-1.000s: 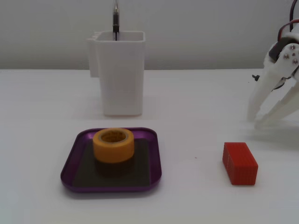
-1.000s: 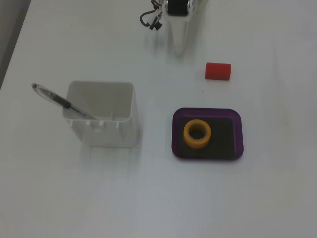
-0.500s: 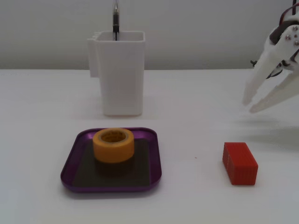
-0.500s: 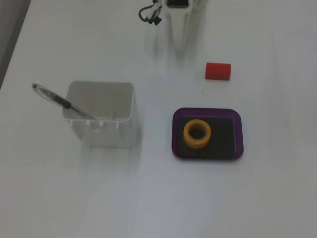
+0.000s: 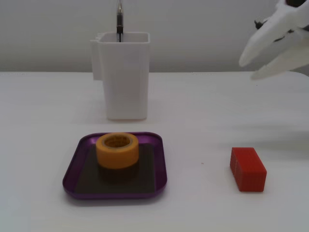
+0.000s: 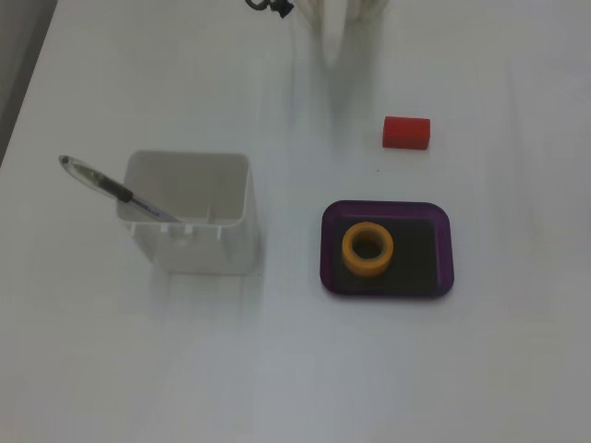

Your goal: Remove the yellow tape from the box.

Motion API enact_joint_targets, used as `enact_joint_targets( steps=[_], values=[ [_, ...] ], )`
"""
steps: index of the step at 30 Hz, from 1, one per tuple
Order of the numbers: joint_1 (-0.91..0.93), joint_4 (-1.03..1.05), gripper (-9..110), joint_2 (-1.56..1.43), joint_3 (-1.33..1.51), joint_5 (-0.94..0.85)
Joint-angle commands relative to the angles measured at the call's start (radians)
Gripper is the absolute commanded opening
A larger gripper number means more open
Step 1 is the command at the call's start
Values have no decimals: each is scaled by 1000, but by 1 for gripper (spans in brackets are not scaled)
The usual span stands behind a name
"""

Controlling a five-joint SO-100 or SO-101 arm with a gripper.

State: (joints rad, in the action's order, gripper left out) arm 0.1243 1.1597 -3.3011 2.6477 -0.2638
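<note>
With the claw spread wide, empty and well apart from the yellow tape lying flat inside the purple box, a careless descent could catch the low rim and drag it.

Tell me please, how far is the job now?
Nothing is done yet: the yellow tape lies flat inside the box. The gripper hangs open and empty, above the table off to the right in this fixed view. Reaching, grasping and lifting out all remain.
</note>
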Motion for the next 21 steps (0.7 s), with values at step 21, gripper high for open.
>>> enact_joint_targets(
  steps=[21],
  values=[
    [-176, 147, 14, 1660, -1167, -11]
  ],
)
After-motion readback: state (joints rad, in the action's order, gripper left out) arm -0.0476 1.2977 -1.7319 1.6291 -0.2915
